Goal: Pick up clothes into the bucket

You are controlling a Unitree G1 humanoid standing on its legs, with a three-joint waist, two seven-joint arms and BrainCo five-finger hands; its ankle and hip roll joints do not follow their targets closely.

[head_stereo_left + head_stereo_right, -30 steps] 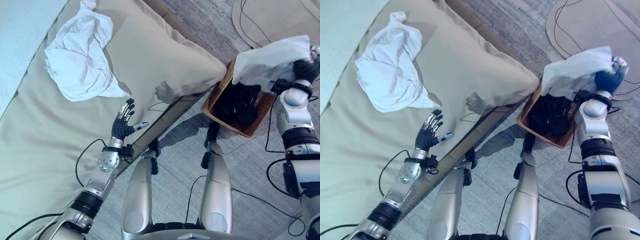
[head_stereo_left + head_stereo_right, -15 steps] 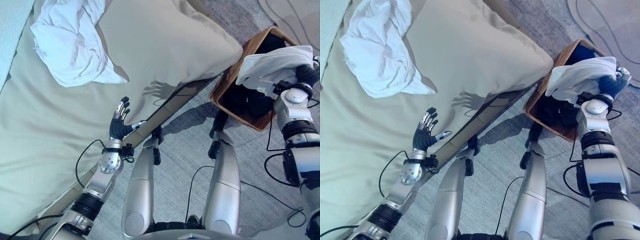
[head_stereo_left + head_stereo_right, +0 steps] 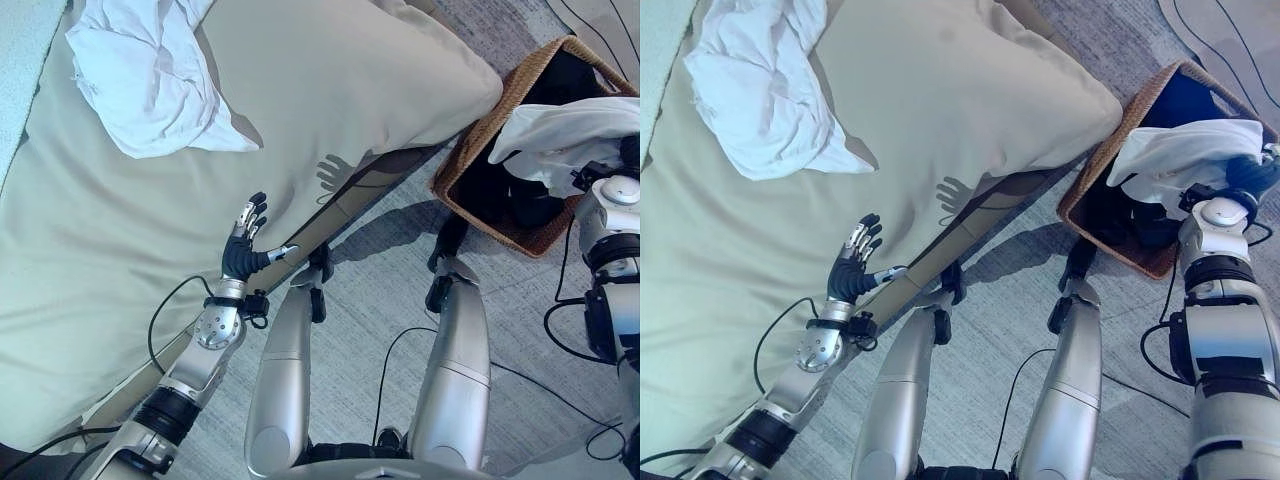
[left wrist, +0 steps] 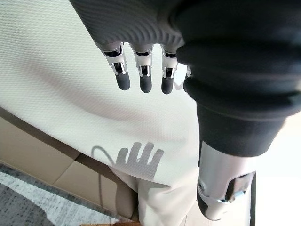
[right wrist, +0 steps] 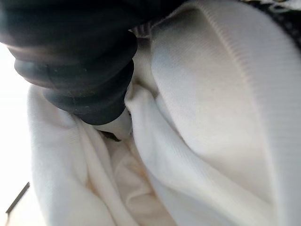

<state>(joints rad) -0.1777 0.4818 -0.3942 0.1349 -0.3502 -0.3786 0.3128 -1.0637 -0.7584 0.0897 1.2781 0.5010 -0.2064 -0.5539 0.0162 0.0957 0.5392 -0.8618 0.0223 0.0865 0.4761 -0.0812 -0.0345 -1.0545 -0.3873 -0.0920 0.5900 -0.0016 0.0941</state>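
A crumpled white garment (image 3: 150, 80) lies on the beige bed (image 3: 90, 300) at the far left. My left hand (image 3: 245, 255) hovers open over the bed's near edge, well short of that garment, with its straight fingers (image 4: 143, 80) over bare fabric. A second white garment (image 3: 1180, 160) hangs over the wicker basket (image 3: 1105, 245) on the floor at the right, with my right hand (image 3: 1252, 172) shut on it. Bunched white cloth wraps round the right hand (image 5: 80, 61). Dark clothes (image 3: 510, 195) lie inside the basket.
The bed's own beige corner (image 3: 340, 80) lies between the white garment and the basket, almost at the basket's rim. Grey carpet (image 3: 380, 300) runs between the bed and the basket.
The whole view has shifted, so the camera moved. My right hand has carried the white garment lower, over the basket's opening. The left hand has stayed open near the bed's edge.
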